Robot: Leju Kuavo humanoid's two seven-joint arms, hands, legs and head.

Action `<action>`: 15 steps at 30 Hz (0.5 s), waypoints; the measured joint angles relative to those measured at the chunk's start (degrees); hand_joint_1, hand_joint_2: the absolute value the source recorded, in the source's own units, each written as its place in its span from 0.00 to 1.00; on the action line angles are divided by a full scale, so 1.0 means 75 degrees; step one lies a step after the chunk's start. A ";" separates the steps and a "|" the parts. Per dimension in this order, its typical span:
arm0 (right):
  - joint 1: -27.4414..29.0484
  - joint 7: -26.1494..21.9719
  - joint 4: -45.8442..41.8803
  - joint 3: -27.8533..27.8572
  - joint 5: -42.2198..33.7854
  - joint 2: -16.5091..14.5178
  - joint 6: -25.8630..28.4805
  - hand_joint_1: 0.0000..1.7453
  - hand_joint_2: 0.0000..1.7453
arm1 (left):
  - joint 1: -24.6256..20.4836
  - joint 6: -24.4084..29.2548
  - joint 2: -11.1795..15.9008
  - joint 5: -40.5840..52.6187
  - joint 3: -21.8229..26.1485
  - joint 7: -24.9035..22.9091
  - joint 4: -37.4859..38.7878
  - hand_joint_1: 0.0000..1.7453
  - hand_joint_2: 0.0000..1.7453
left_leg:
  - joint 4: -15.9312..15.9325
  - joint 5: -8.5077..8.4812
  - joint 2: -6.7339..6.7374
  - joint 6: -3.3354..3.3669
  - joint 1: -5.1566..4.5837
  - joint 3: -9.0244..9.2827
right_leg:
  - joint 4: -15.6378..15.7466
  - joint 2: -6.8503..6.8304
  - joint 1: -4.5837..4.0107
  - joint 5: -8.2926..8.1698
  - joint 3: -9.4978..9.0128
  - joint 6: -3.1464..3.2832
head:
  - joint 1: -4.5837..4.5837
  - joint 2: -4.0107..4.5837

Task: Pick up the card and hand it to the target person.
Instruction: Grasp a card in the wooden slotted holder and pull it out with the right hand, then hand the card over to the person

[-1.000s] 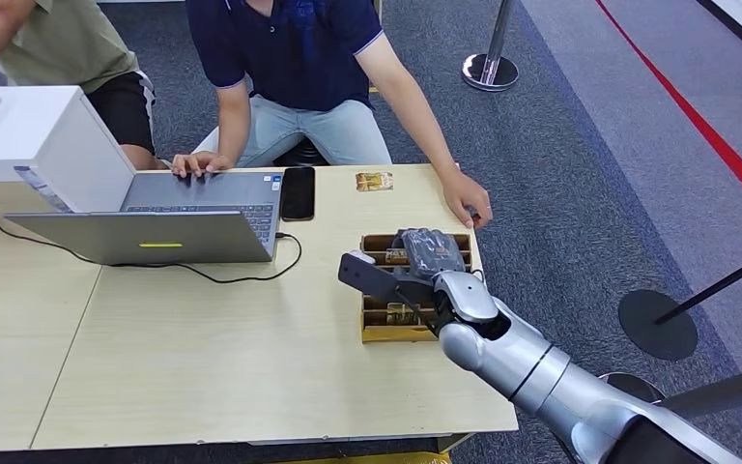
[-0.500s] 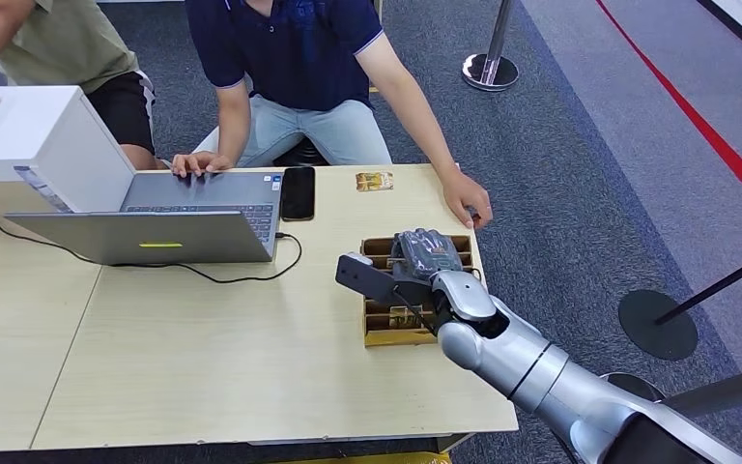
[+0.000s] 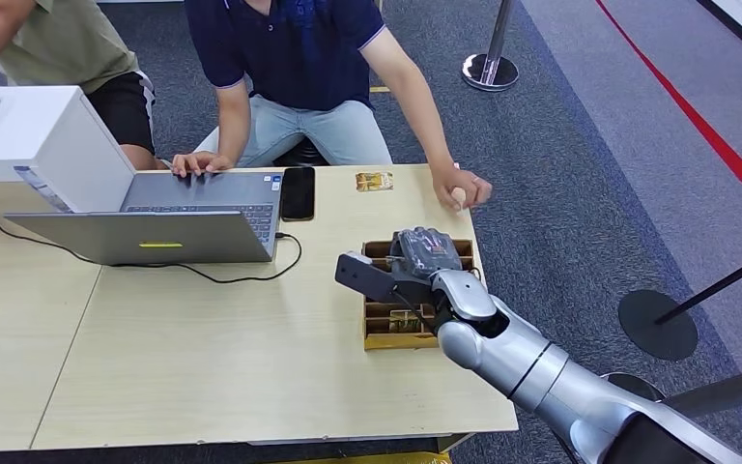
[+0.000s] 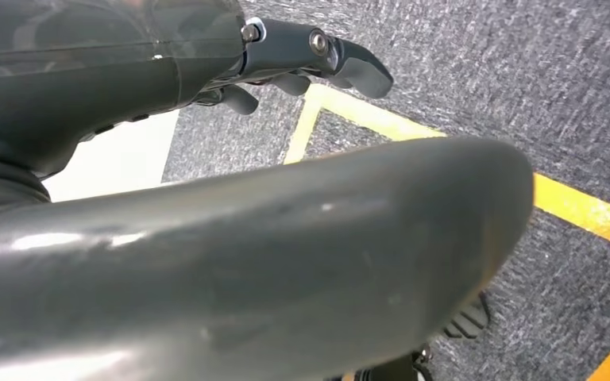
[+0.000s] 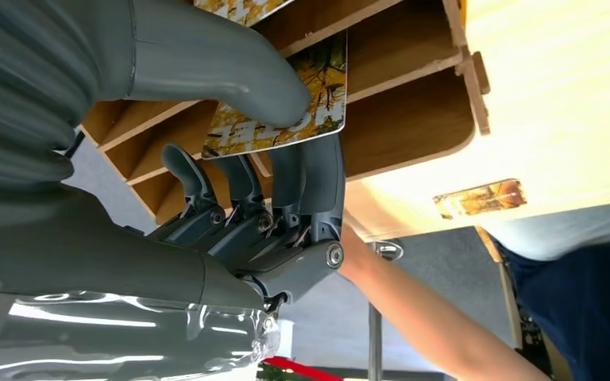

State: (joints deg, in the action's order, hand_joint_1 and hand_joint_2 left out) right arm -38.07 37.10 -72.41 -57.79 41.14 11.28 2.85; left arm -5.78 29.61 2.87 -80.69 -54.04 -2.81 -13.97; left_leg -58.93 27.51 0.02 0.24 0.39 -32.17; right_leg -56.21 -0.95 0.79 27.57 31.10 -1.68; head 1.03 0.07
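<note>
Two people sit behind the pale wooden table [image 3: 203,367] (grey carpet [image 3: 589,145] around); right hand [image 3: 423,259] pinches a card [image 5: 286,111]

A pale wooden desk [image 3: 203,367] with several things laid on it.
A laptop [image 3: 169,217] is set near the far left, a white box [image 3: 34,140] at its left, a black phone [image 3: 298,192] beside it, a loose card [image 3: 374,181] at the far edge, and a wooden slotted tray [image 3: 379,332] by the right edge.
</note>
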 joint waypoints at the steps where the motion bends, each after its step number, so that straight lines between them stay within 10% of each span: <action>1: 0.0001 -0.0033 -0.0003 0.0000 0.0022 0.0001 0.0047 0.81 1.00 | 0.0000 0.0006 0.0002 -0.0011 0.0001 -0.0016 0.0001 0.00 0.00 | 0.0000 0.0000 0.0000 0.0000 0.0000 0.0000 | 0.0000 0.0000 0.0000 0.0000 0.0000 0.0000 | 0.0000 0.0000; 15: 0.0197 -0.1005 -0.0845 0.0084 0.1551 0.0159 0.2109 0.81 1.00 | 0.0006 0.0015 0.0022 0.0032 0.0001 -0.0075 0.0040 0.00 0.00 | -0.0001 0.0000 0.0006 0.0000 0.0000 0.0004 | 0.0001 0.0007 0.0000 0.0000 0.0003 0.0000 | 0.0000 0.0000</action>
State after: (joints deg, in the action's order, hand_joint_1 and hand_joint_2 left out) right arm -36.60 29.56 -78.74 -57.16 52.77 12.47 18.67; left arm -5.74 29.72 3.04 -80.44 -54.03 -3.38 -13.67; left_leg -58.94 27.51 0.07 0.24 0.39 -32.14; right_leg -56.20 -0.90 0.79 27.57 31.12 -1.68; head 1.03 0.07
